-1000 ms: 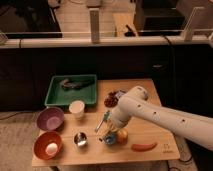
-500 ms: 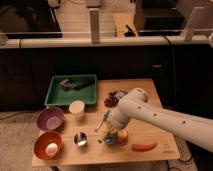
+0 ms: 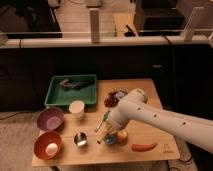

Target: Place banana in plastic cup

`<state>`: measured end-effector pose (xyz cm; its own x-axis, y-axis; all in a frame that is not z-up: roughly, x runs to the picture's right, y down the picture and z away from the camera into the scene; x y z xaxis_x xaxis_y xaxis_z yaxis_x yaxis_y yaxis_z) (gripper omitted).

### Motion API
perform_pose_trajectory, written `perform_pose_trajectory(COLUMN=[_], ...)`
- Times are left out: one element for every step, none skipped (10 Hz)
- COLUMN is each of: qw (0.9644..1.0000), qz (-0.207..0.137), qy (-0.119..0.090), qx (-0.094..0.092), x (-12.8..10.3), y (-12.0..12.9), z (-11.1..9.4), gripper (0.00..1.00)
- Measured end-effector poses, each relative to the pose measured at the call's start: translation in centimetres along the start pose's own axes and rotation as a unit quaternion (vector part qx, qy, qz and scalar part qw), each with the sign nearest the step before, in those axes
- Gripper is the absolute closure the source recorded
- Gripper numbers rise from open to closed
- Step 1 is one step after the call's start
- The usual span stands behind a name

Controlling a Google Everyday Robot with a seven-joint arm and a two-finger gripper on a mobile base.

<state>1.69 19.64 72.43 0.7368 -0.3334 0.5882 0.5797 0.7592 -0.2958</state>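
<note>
A finger [image 3: 103, 120] shows as a thin pale-yellow sliver at the tip of my gripper [image 3: 103, 128], just above the middle of the wooden table [image 3: 150, 155]. My white arm comes in from the lower right and hides part of the table. The plastic cup [image 3: 76, 108] stands upright to the upper left of the gripper, about a hand's width away, in front of the green tray. Whether the gripper is touching the banana cannot be made out.
A green tray [image 3: 55, 95] with a dark object sits at the back left. A purple bowl [image 3: 50, 119], an orange bowl [image 3: 48, 145] and a small metal cup [image 3: 80, 140] line the left front. A round orange fruit [image 3: 121, 136], a carrot-like stick [image 3: 144, 146] and a red packet [image 3: 113, 99] lie nearby.
</note>
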Motion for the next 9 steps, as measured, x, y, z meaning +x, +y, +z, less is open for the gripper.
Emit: perform_pose_trajectory(qw=[1.0000,1.0000,1.0000,1.0000,1.0000,0.9999,0.9999,0.9999,0.9999], qz=[-0.001,-0.002,-0.003,-0.004,-0.006,-0.007,-0.007,-0.008,-0.010], qy=[-0.001,-0.002,-0.003,-0.004,-0.005,-0.006,-0.007,-0.008,-0.011], qx=[0.000,0.001,0.002,0.003,0.005,0.005,0.006,0.007,0.007], x=[-0.2,-0.3,-0.4,-0.5,-0.7,-0.7,-0.8,-1.0,-1.2], y=[0.0,0.0,0.0,0.0,-0.2,-0.3,-0.4,-0.5,-0.7], z=[0.0,0.1,0.0,0.1,0.1,0.1,0.2,0.2,0.3], gripper=[0.75,0.75,0.75,0.74,0.70,0.70,0.70,0.73,0.74])
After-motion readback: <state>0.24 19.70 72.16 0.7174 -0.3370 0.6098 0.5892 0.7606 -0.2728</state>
